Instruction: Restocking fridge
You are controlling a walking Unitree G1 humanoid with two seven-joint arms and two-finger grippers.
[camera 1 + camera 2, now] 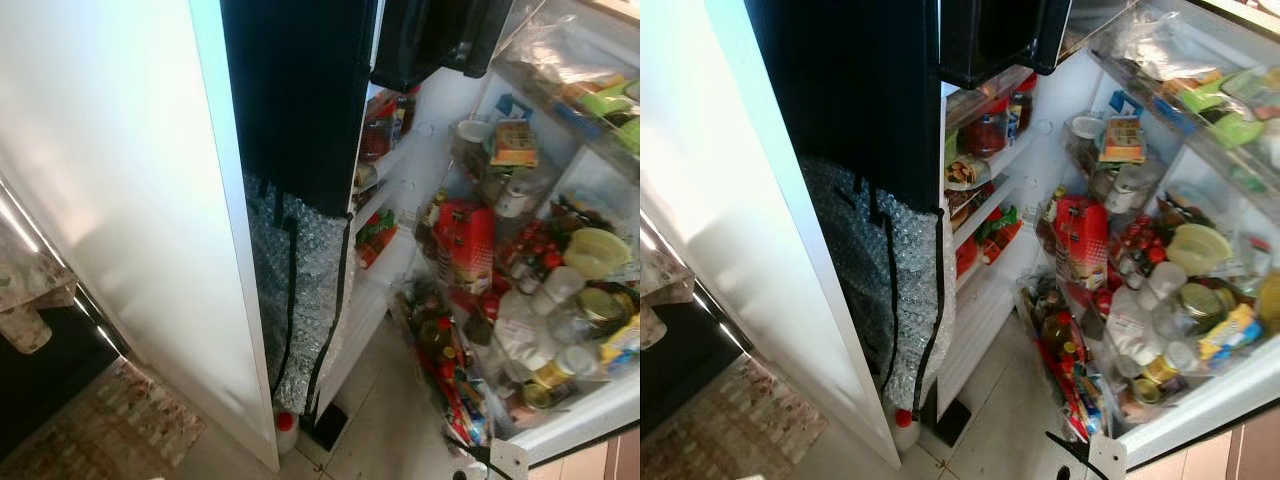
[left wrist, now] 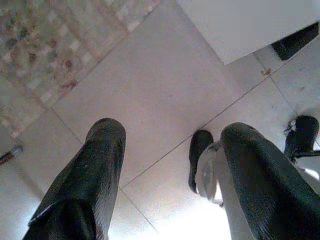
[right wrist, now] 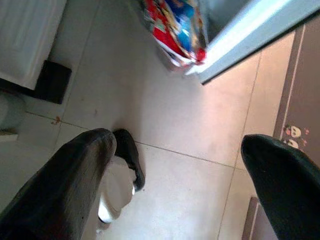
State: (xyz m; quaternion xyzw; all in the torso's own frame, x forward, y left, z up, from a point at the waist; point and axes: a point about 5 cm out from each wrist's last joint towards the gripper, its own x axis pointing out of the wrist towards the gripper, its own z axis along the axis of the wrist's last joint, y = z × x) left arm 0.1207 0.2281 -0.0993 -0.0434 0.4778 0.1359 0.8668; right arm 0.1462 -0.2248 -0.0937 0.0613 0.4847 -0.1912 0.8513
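Jars (image 1: 590, 315) and bottles (image 1: 1058, 335) crowd the fridge door shelves (image 1: 575, 415); left pincer (image 2: 170, 165) and right pincer (image 3: 180, 170) hang wide open, empty.

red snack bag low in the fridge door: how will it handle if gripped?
The red snack bag looks like crinkly foil: probably floppy, light and slippery under the fingers. It is wedged among bottles in the crowded door shelf, so pulling it may tip neighbours.

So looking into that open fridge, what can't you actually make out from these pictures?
- Labels on the jars and bottles crowding the white fridge door shelves: too small and blurred in the eye views.
- Inner fridge shelves: partly hidden behind the dark upright panel.
- Red-capped white bottle on the floor: partly hidden by the white door's edge.
- Red snack bag: cut off by the right wrist view's edge.
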